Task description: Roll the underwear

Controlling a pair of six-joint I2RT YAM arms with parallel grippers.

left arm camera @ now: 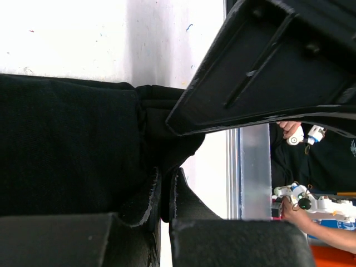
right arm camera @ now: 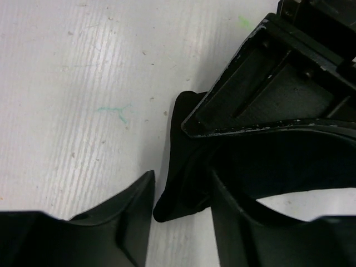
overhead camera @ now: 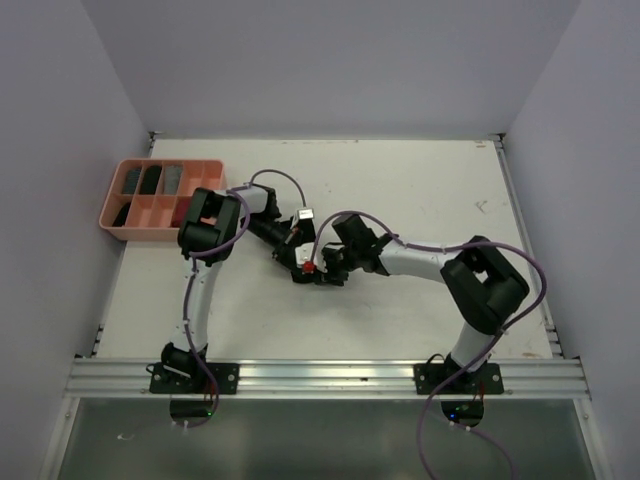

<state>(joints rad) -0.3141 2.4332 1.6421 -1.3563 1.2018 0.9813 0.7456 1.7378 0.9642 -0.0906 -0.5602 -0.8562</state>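
Left end effector [left arm camera: 165, 192]: two matt black moulded fingers with scuffed, grainy inner faces, drawn together and clamped on a bunched fold of the black underwear [left arm camera: 67, 144]. From that pinch the garment spread away to one side of the wrist view as a broad, flat panel of soft, finely ribbed knit, its far edge straight against the bench [left arm camera: 67, 33]. Right end effector [right arm camera: 181, 186]: the same black plastic, its edges chipped pale; fingers standing apart, one on either side of a rounded, folded corner of the same cloth, which lay on the bench between them; whether either finger touched it could not be told. The two end effectors met nose to nose near the middle of the bench, each one's ribbed finger crossing the top of the other's view. Bench: white, hard, faintly streaked, speckled, with a small green pen mark [right arm camera: 117, 110]. Tray [overhead camera: 108, 208]: salmon-pink plastic, rectangular, divided into compartments holding dark and grey items, at the far left of the bench, well apart from the garment.
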